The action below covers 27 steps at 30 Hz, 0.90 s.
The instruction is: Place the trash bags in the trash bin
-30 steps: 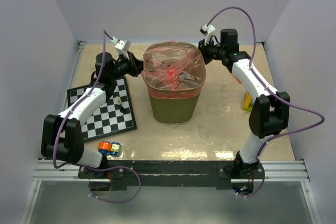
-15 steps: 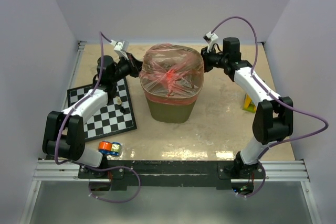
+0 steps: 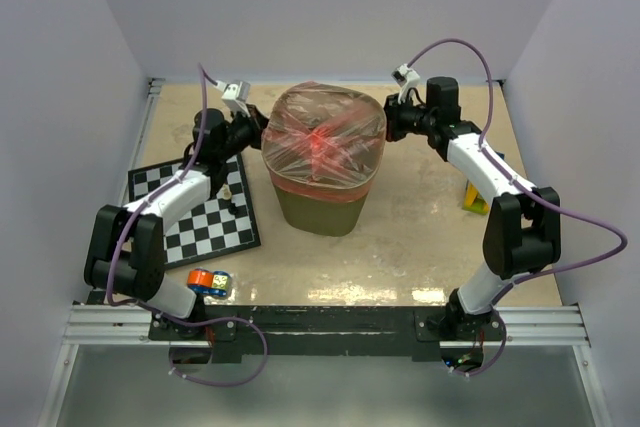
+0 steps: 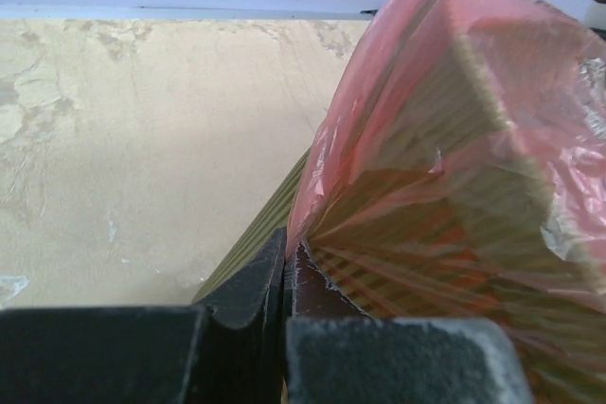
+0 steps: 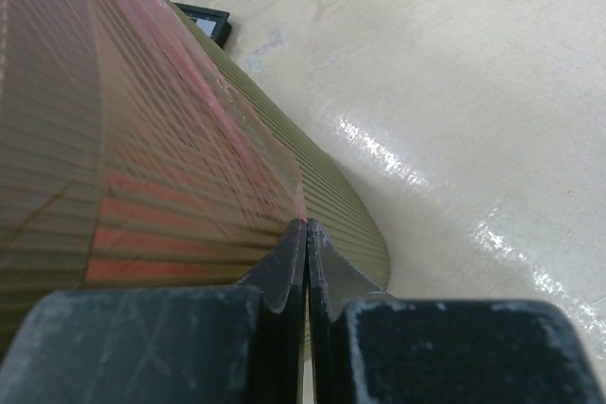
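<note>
The olive-green mesh trash bin [image 3: 320,212] stands mid-table, leaning slightly. A translucent red-pink trash bag [image 3: 325,137] is stretched tight over its mouth and down round the rim. My left gripper [image 3: 262,134] is at the bin's left side, shut on the bag's edge. In the left wrist view the gripper [image 4: 287,243] pinches the film [image 4: 454,139] against the mesh wall [image 4: 254,234]. My right gripper [image 3: 385,125] is at the bin's right side. In the right wrist view it [image 5: 306,224] is shut on the bag's hem [image 5: 142,139] beside the mesh [image 5: 350,215].
A black-and-white checkerboard [image 3: 195,209] lies left of the bin with a small piece [image 3: 228,190] on it. Orange and blue toy blocks [image 3: 207,282] sit near the left arm's base. A yellow block [image 3: 474,194] lies at the right. White walls enclose three sides.
The left gripper has closed on the bag's edge. The film has been drawn tighter over the bin's top, and the bin has shifted slightly left. Both wrists sank a little.
</note>
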Tool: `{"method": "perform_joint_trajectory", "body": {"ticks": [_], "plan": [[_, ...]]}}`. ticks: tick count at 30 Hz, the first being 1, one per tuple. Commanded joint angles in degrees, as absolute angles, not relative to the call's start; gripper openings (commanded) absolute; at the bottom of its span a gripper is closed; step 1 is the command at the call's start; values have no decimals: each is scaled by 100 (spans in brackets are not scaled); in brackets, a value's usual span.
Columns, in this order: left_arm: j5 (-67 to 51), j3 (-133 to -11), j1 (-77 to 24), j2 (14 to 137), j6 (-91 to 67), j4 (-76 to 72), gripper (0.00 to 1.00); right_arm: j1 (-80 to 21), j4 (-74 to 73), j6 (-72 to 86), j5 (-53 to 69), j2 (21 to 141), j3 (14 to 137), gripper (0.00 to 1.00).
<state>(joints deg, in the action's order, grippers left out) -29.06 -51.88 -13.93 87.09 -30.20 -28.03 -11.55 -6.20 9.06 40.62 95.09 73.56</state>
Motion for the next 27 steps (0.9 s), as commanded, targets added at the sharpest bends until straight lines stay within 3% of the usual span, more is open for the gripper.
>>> {"method": "perform_joint_trajectory", "body": {"ticks": [1, 9, 17, 27], "plan": [[-3113, -4756, -1872, 8763, -2927, -2075, 0, -1450, -800, 1212, 4562, 9633, 7181, 0], [-2892, -4685, -1863, 8526, -2488, -1838, 0, -1441, -887, 968, 4483, 9527, 7136, 0], [-2672, -4413, -1749, 8218, -1873, -1415, 0, -1397, -1151, 616, 3463, 9343, 6847, 0], [-2417, -3911, -1731, 8051, -1582, -1723, 0, -1389, -994, 176, 3489, 9255, 6364, 0]]}}
